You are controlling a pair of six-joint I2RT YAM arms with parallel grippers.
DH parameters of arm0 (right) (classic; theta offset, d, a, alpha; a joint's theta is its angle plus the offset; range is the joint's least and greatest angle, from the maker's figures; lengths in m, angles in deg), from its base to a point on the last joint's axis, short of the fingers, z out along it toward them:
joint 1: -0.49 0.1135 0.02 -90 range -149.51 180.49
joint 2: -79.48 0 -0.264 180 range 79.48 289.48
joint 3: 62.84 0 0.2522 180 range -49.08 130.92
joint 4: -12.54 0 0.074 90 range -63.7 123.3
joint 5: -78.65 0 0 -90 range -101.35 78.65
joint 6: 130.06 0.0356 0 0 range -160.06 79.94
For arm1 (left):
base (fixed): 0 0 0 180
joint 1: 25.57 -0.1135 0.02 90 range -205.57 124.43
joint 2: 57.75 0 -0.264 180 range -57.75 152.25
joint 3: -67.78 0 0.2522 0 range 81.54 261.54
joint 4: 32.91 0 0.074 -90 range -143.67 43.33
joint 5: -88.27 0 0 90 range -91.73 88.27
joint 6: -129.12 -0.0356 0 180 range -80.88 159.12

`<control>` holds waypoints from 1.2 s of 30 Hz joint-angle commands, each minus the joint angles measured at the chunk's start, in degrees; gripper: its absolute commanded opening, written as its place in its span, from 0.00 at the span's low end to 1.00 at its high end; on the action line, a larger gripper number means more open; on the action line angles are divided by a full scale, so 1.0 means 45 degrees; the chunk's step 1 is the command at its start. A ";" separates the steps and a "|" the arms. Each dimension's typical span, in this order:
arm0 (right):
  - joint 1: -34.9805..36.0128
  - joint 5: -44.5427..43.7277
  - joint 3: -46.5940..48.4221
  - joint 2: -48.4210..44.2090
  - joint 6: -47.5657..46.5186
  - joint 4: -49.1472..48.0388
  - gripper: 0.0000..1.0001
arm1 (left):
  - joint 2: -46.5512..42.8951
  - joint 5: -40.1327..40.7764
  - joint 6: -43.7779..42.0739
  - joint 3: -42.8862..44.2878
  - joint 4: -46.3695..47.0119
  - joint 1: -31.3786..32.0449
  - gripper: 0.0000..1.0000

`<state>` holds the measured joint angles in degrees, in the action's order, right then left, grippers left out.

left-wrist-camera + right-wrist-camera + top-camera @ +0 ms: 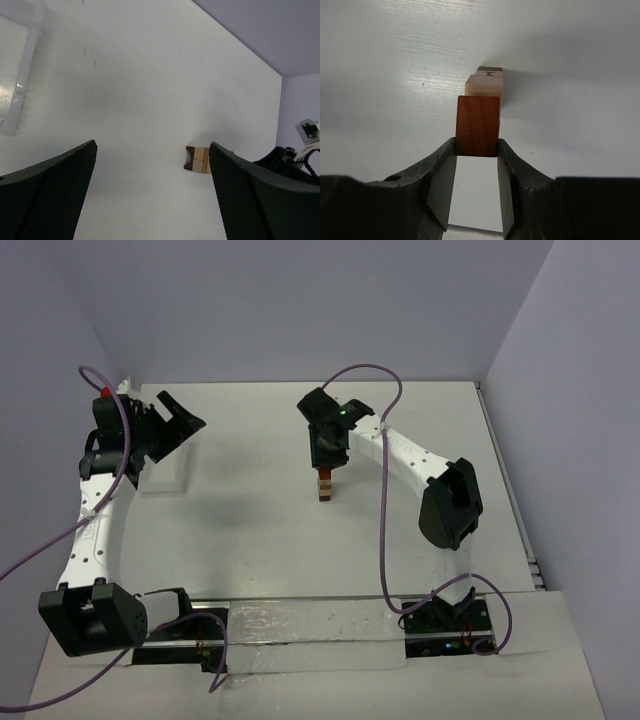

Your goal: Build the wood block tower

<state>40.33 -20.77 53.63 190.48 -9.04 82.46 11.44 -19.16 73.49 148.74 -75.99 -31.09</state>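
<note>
step: top placement | right hand [477, 150] clamped on reddish-brown block [477, 126] over wood block tower [324, 487] | left hand [152, 150] apart, well aside | advice: square the edges, lower gently, release slowly

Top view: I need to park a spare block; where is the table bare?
Bare table lies between the clear box and the tower, and in front of the tower toward the near edge. Crowded at the tower, where the right hand grips a reddish block.
</note>
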 commanded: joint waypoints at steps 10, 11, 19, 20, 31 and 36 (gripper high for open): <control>-0.0085 0.0049 0.0533 0.0235 0.0150 -0.0137 0.31 | -0.0063 -0.0287 0.0123 0.0028 0.0617 -0.0160 0.99; -0.0085 0.0061 0.0533 0.0235 0.0143 -0.0137 0.34 | -0.0063 -0.0300 0.0129 0.0015 0.0617 -0.0160 0.99; -0.0202 0.0140 0.0534 0.0288 0.0137 -0.0130 0.43 | -0.0043 -0.0287 0.0149 0.0047 0.0617 -0.0179 0.99; -0.0202 0.0140 0.0533 0.0274 0.0137 -0.0117 0.43 | -0.0043 -0.0291 0.0136 0.0047 0.0617 -0.0179 0.99; -0.0280 0.0081 0.0541 0.0122 0.0098 -0.0137 0.40 | -0.0063 -0.0353 0.0187 -0.0019 0.0637 -0.0218 0.99; -0.0280 0.0081 0.0615 0.0079 0.0055 -0.0152 0.39 | -0.0082 -0.0404 0.0194 -0.0015 0.0653 -0.0242 0.99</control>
<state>39.56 -19.65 53.76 191.36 -9.02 82.44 11.44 -19.78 74.22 148.74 -75.99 -31.70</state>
